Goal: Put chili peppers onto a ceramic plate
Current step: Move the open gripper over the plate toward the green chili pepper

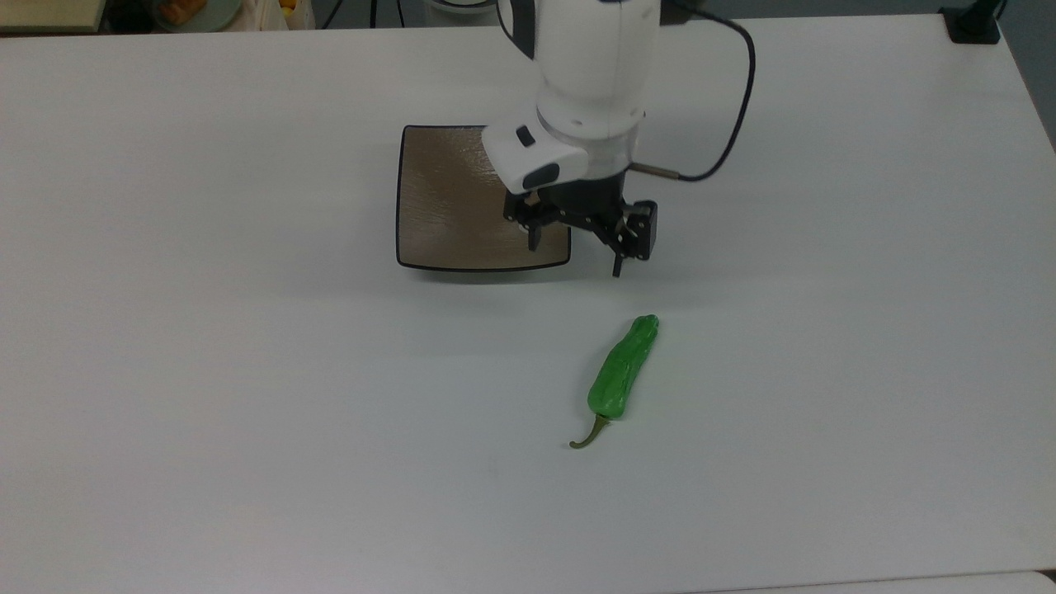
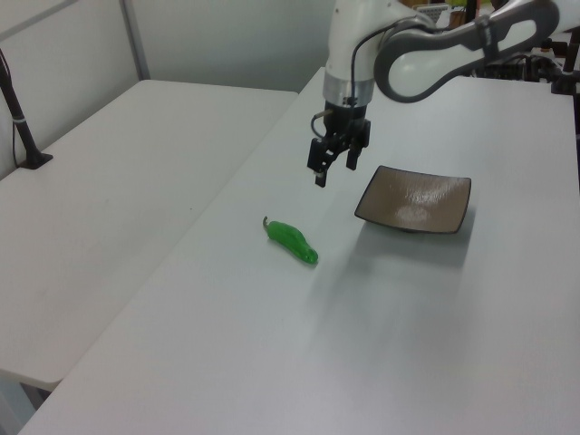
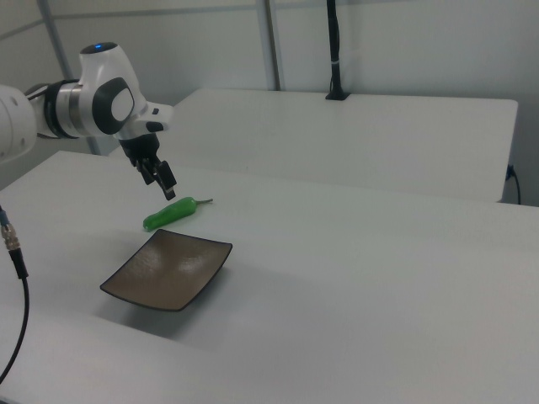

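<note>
A glossy green chili pepper [image 1: 623,371] [image 2: 294,238] [image 3: 168,214] lies alone on the white table, its thin stem toward the top view's bottom. The square brown-grey ceramic plate [image 1: 445,206] [image 2: 417,201] [image 3: 168,268] is bare. My gripper [image 1: 575,257] [image 2: 332,173] [image 3: 165,180] hangs open and holds nothing, above the plate's corner that faces the pepper. In the top view it is well above the pepper's blunt tip, apart from it.
A black cable [image 1: 726,124] trails from the wrist in the top view. A second white table [image 2: 127,181] adjoins this one, with a black post [image 2: 18,109] clamped at its far edge. A black clamp [image 1: 973,25] sits at the top view's upper right corner.
</note>
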